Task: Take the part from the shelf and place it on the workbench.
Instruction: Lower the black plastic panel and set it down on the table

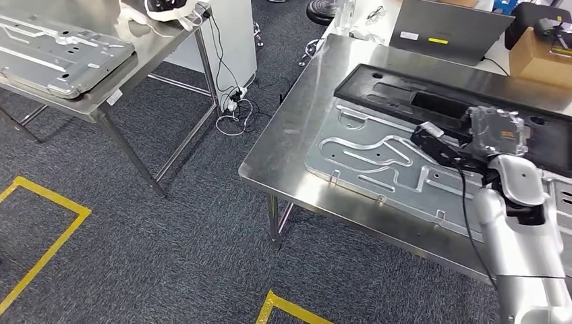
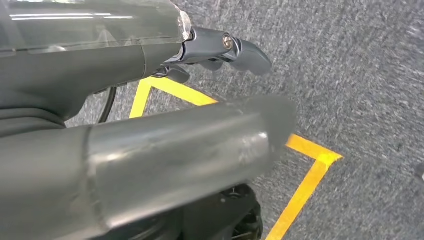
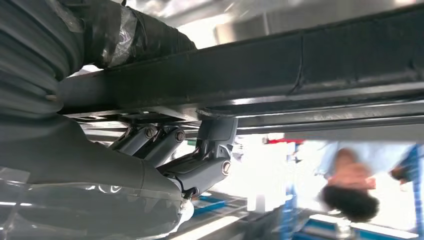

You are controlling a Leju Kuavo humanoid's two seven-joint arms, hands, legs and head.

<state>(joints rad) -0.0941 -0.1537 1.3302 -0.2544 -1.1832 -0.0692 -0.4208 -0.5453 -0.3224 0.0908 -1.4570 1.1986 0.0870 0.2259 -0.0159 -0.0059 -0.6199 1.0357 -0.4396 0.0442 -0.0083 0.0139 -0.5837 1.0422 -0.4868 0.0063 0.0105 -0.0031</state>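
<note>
Half done, by the look of it: black part (image 1: 405, 88) already over the worktop (image 1: 297, 135), far side seemingly still held above the steel, near edge overlapping the silver plate (image 1: 378, 162). Right robot hand (image 1: 442, 143) clamped on that near edge, dark fingers hooked under the frame in the right wrist view. Cannot tell whether the edge rests on the plate or hangs just above it.

Left robot hand (image 2: 220, 50) hanging low over the carpet (image 2: 375, 75), fingers apart, holding nothing.

Now the risks. Letting go early, with the edge not yet seated, likely means a drop and a clatter onto the plate, maybe a scratch on either piece. Fingers under the frame could get trapped between part and plate if lowered flat before sliding out. Pulling back too fast could drag the part toward the worktop's front edge, or shove the plate beneath it along. One-sided grip on a long panel, so a twist or swing also possible.

On containers: just one, a cardboard box (image 1: 539, 57) at the far right corner, near the part's end, contents not visible from up here.
</note>
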